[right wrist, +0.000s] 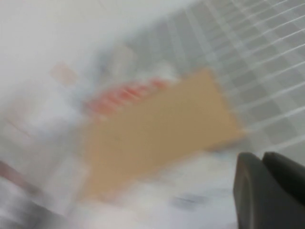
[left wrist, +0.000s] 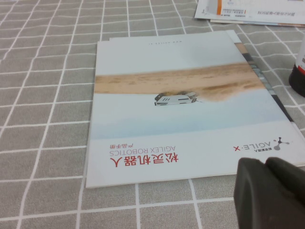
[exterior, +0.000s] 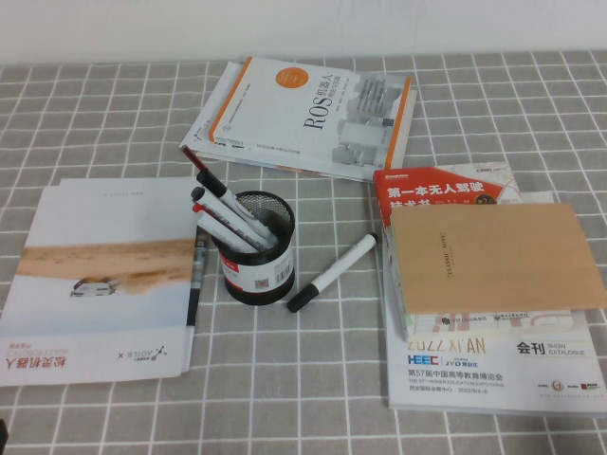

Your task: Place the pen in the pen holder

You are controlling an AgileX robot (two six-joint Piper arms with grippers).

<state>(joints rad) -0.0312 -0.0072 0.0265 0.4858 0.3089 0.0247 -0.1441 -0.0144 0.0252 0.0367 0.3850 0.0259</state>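
The pen (exterior: 332, 273), white-barrelled with a black cap and black tail, lies flat on the checked cloth just right of the pen holder (exterior: 258, 248). The holder is a black mesh cup with a white-and-red label, standing upright with several markers in it. Its edge shows in the left wrist view (left wrist: 298, 76). Only a bit of the arms shows at the bottom corners of the high view. My left gripper (left wrist: 266, 164) is shut and empty short of the near edge of the AgileX brochure (left wrist: 181, 109). My right gripper (right wrist: 262, 157) is shut and empty short of the brown notebook (right wrist: 162, 124). The pen is out of both wrist views.
The brochure (exterior: 104, 275) lies left of the holder, with the dark edge of another booklet along its right edge. A white-and-orange ROS book (exterior: 313, 114) lies behind. A stack of catalogues (exterior: 493, 365) topped by the brown notebook (exterior: 488, 256) lies at the right.
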